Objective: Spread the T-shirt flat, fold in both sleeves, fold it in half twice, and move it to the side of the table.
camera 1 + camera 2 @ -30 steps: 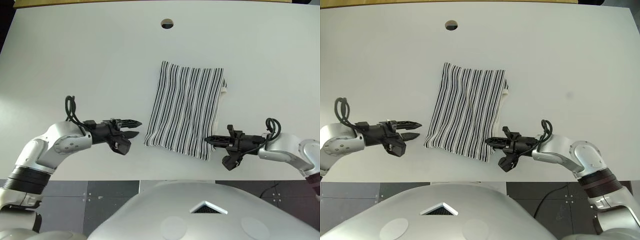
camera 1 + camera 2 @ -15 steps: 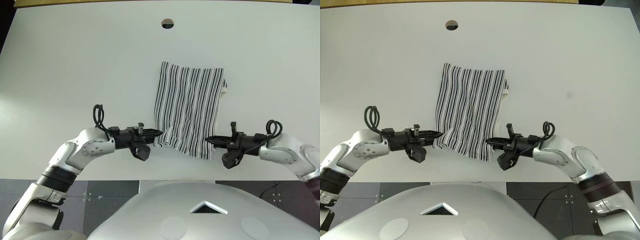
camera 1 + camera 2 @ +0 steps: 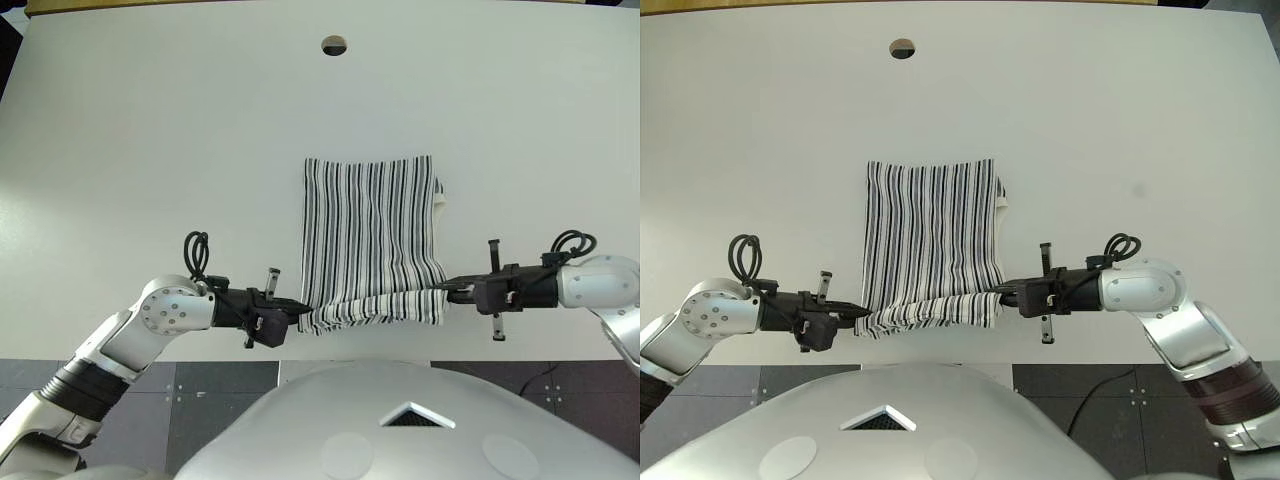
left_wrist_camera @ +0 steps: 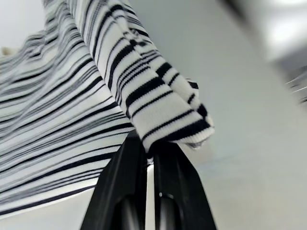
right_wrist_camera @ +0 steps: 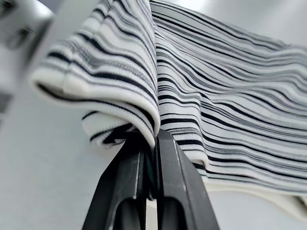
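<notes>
Pinched corners of the T-shirt (image 3: 370, 240) hide the tips of the left gripper (image 3: 300, 311) and right gripper (image 3: 448, 291). Both wrist views crop the cloth, and the table (image 4: 249, 110) behind it is blurred.

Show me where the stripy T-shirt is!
In the eye views the T-shirt lies on the table by its near edge, about midway across, its near corners pinched by the left claw and the right claw.

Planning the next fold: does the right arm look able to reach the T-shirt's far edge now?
Probably yes: only bare table lies alongside, nothing blocks it. But the right claw is shut on the near corner of the T-shirt, so that comes along.
</notes>
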You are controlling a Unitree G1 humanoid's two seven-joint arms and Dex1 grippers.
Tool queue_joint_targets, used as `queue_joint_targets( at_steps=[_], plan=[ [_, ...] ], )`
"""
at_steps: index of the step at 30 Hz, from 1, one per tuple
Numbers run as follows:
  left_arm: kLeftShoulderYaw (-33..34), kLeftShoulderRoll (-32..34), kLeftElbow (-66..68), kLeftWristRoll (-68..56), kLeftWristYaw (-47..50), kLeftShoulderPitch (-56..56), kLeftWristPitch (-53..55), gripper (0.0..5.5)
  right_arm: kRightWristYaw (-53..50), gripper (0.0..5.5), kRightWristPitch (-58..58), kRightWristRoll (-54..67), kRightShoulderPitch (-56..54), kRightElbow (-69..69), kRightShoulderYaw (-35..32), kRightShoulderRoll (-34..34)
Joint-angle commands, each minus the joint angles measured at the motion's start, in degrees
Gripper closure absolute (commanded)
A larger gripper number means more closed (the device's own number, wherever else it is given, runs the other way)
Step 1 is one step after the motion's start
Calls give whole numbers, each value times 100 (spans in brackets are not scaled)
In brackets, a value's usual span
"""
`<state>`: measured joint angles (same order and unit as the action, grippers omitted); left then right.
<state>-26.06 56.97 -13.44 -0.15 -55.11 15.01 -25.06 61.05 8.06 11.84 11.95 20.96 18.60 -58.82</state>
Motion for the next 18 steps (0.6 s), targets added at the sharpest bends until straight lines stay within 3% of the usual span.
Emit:
queue_joint_targets(
  at_steps=[1, 10, 18],
  plan=[
    [340, -117, -526, -803, -15, -34, 1289, 539, -4, 540, -839, 661, -134, 252, -392, 95],
    [1142, -1274, -150, -1991, 808, -1374, 4460, 539, -571, 540, -3137, 1004, -1140, -125, -584, 637],
    [1248, -2181, 841, -1858, 1371, -2301, 5613, 539, -934, 540, -4255, 865, -2278, -1122, -379, 1577]
  ],
)
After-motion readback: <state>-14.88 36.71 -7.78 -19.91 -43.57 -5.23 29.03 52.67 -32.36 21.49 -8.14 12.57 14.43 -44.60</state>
